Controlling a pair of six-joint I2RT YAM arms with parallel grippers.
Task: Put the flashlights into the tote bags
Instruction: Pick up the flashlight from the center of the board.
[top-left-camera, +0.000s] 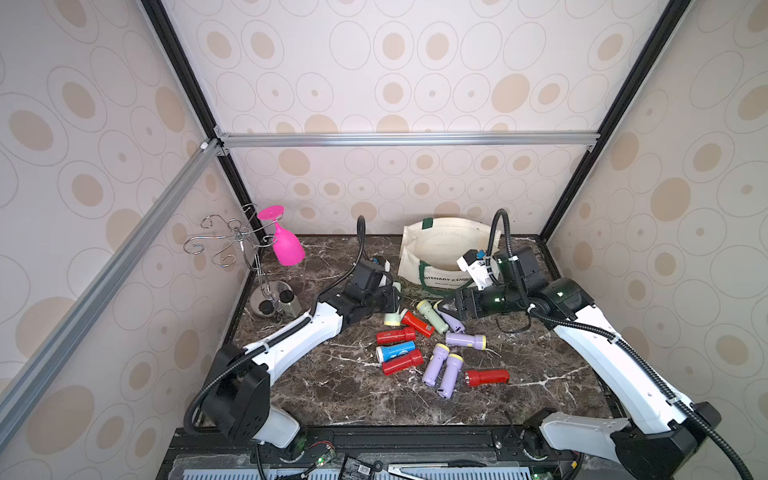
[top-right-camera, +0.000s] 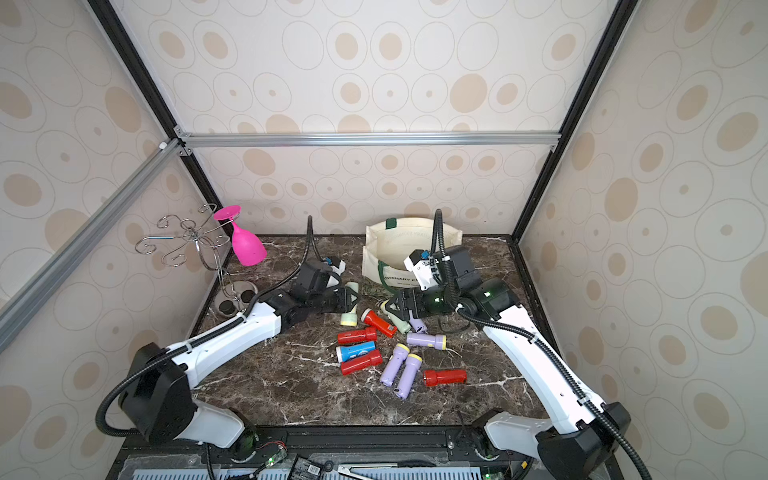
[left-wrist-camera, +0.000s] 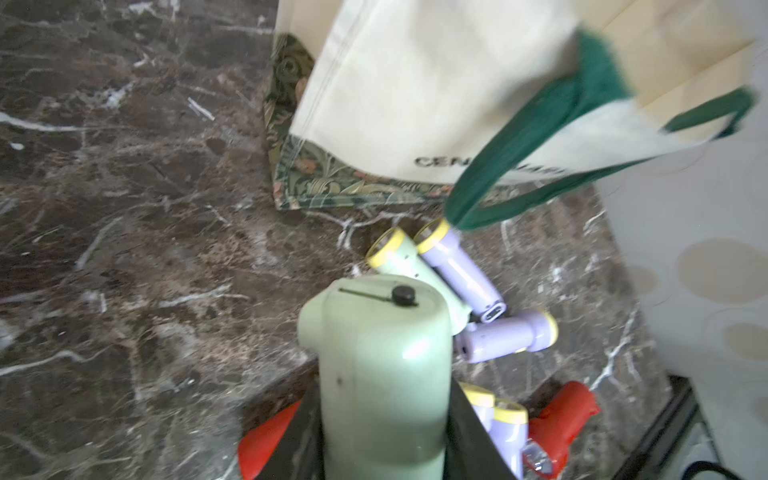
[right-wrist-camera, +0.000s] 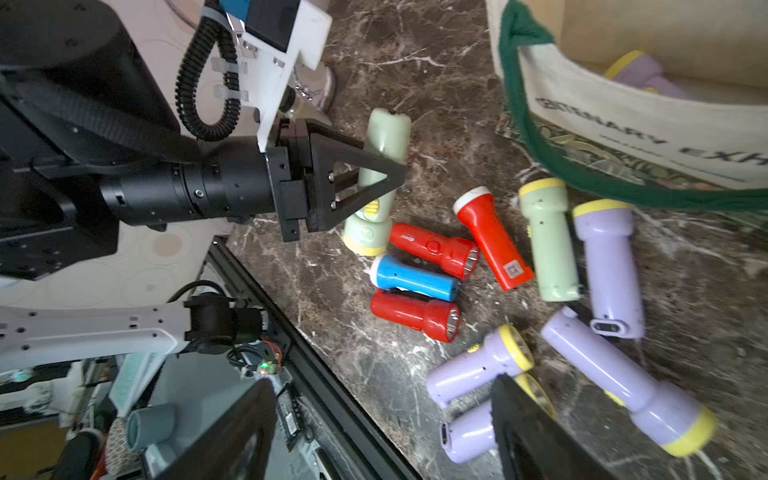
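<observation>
One pale green flashlight (right-wrist-camera: 384, 137) was pinched across its barrel by the left gripper (right-wrist-camera: 390, 176), jaws pressed tight at mid-body, probably so it would balance on the carry to the tote bag (top-left-camera: 434, 245). That bag stood upright at the far side, right of centre, its mouth open upward for drops. A lilac flashlight (right-wrist-camera: 642, 72) already lay inside. The right gripper (top-left-camera: 445, 309) hovered with jaws spread over the loose flashlights (top-left-camera: 432, 316) just in front of the bag, seemingly choosing its own pick.
</observation>
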